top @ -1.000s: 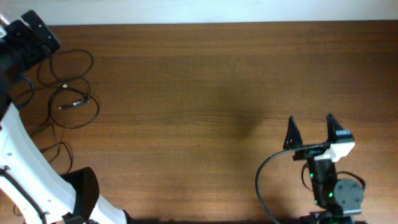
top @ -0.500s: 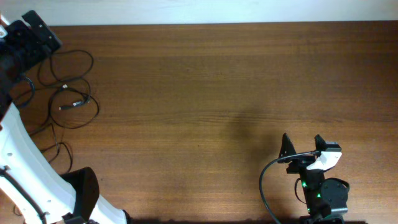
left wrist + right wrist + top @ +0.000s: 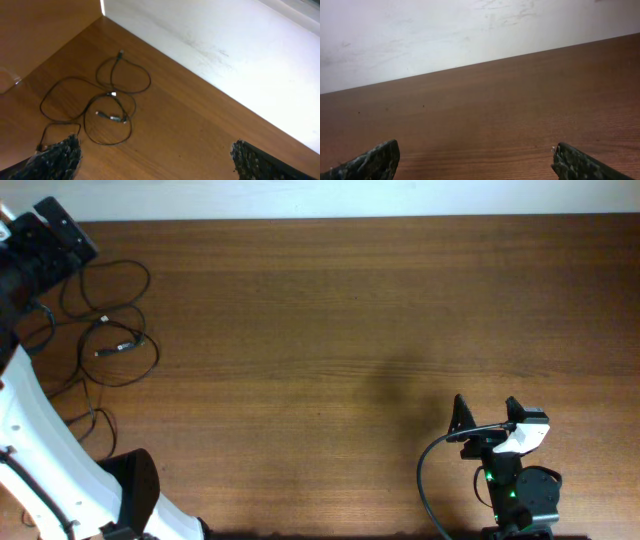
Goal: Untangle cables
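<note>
The cables (image 3: 118, 348) are thin black cords in loose overlapping loops on the wooden table at the far left, with small plugs showing. Part of them runs under my left arm. In the left wrist view the cables (image 3: 113, 93) lie ahead and to the left of my left gripper (image 3: 157, 162), which is open and empty, above and apart from them. My right gripper (image 3: 487, 416) is open and empty near the table's front right, far from the cables. It also shows in the right wrist view (image 3: 476, 165), over bare wood.
My left arm's white body (image 3: 40, 450) covers the table's left front. A thick black arm cable (image 3: 420, 475) curves beside the right arm's base. A white wall (image 3: 470, 35) borders the table's far edge, and the table's back left corner (image 3: 102, 14) is near the cables.
My right gripper has pulled back toward the front edge and a little left since a second ago, then stayed still. The cables and the left arm have not moved.
</note>
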`<state>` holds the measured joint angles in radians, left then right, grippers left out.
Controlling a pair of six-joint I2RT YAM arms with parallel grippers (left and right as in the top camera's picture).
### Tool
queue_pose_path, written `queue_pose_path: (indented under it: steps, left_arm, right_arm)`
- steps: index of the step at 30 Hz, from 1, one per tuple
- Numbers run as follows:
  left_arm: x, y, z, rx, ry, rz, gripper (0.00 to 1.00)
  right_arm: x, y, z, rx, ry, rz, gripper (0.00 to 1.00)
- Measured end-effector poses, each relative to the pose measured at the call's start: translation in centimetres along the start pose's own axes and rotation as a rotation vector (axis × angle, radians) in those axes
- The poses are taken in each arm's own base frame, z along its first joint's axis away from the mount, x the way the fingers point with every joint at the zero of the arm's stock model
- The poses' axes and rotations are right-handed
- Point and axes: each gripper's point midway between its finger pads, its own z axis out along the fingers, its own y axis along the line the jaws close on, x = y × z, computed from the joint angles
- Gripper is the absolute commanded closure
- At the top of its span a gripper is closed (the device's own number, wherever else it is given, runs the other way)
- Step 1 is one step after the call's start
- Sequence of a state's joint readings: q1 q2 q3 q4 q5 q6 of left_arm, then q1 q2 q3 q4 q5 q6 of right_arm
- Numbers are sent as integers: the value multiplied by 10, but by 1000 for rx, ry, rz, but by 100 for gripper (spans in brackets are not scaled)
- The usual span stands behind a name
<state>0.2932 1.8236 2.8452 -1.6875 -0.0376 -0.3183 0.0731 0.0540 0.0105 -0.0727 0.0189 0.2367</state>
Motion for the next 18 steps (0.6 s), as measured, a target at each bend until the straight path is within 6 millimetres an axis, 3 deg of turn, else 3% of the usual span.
queue_pose_path:
  steps: [4,7,10,11,12,18]
  left_arm:
    - [11,-1,21,-1,43,5,1]
    - [26,-22,42,65,7,50,1]
    - [66,-55,45,207,-84,157,1]
    - [92,-57,42,247,-106,196,1]
    - [96,-59,42,274,-158,209,1]
    - [198,-34,65,402,-391,298,1]
  right_arm:
    - [0,0,0,0,0,0,1]
    - [0,0,0,0,-1,0,1]
    - [0,0,0,0,1,0,1]
    - [0,0,0,0,0,0,1]
    - [0,0,0,1,-1,0,1]
    - [-1,0,0,-1,-2,-1,1]
